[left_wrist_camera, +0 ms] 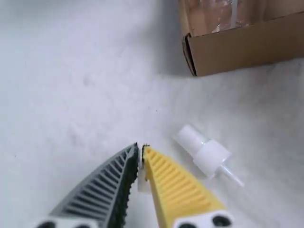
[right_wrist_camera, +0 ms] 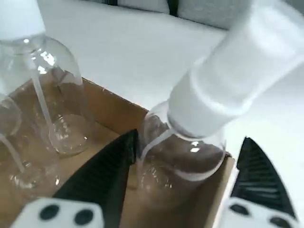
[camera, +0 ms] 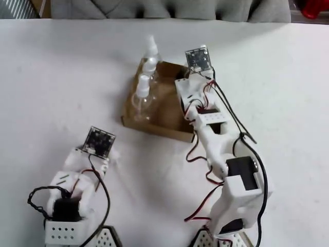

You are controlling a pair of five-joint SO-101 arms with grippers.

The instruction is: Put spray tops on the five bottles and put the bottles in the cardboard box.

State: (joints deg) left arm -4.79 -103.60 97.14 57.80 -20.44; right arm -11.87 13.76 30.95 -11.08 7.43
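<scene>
White plastic left arm [camera: 67, 181] and right arm [camera: 218, 146]; black motor blocks [camera: 240, 169]; red, black cables [camera: 230, 109]. On left gripper [left_wrist_camera: 140, 148], grey and yellow ribbed jaws; on right gripper [right_wrist_camera: 190, 137], black jaws.

Four spray-topped bottles [camera: 142, 95] stand in the cardboard box [camera: 159, 117], the right arm [camera: 216, 140] above it.

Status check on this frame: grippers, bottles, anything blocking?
Left gripper shut, beside loose spray top on table. Right gripper open, straddling capped bottle in cardboard box. Nothing blocking.
</scene>
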